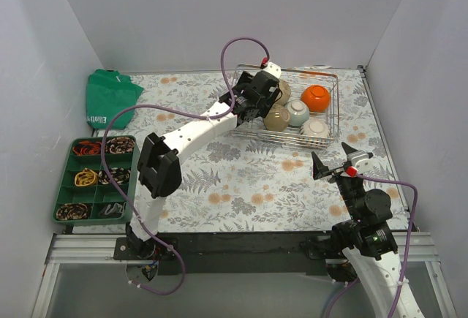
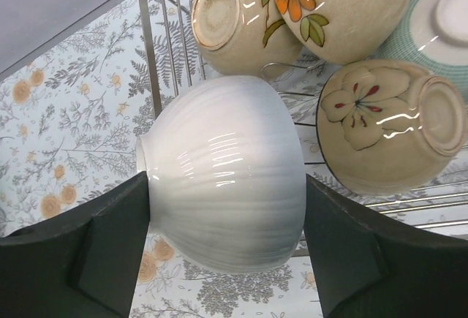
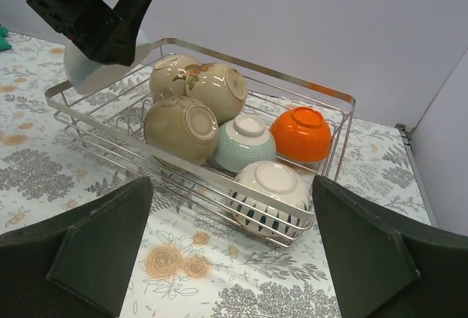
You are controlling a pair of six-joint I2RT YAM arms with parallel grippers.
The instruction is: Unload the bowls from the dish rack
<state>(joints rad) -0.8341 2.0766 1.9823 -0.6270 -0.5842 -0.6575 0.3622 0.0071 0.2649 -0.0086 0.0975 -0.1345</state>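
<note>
**Seven bowls, one clamped by the left gripper (image 2: pixel 227 248) at the end of the dish rack (image 1: pixel 336 102)**

The left gripper's fingers (image 2: pixel 95 259) press on opposite sides of a white ribbed bowl (image 2: pixel 223 208). The bowl is turned on its side, so its foot ring faces sideways. It hangs at the dish rack's left end, about level with the top rim. Whether it touches the wire cannot be told.

Six more bowls lie inside the dish rack, all overturned or tipped.
- Two beige floral bowls (image 3: pixel 172 77) (image 3: pixel 219 88) touch each other at the back of the left half.
- A third beige bowl (image 3: pixel 181 129) lies just in front of them, its foot facing the rack's right end.
- A pale teal bowl (image 3: pixel 245 144) sits just beside that one, near the rack's middle.
- An orange bowl (image 3: pixel 301 134) stands upside down at the back right.
- A white bowl with dark blue strokes (image 3: pixel 267 195) stands upside down in the front right corner.

The right gripper (image 1: pixel 336 159) is outside the dish rack, off the near side of its right end. It touches nothing, and its fingers (image 3: pixel 88 259) are spread wide with nothing between them.

A green compartment tray (image 1: pixel 91 220) sits well to the left of the dish rack, nearer the arm bases. A green bag (image 1: pixel 110 99) lies to the rack's left, well apart from it.
</note>
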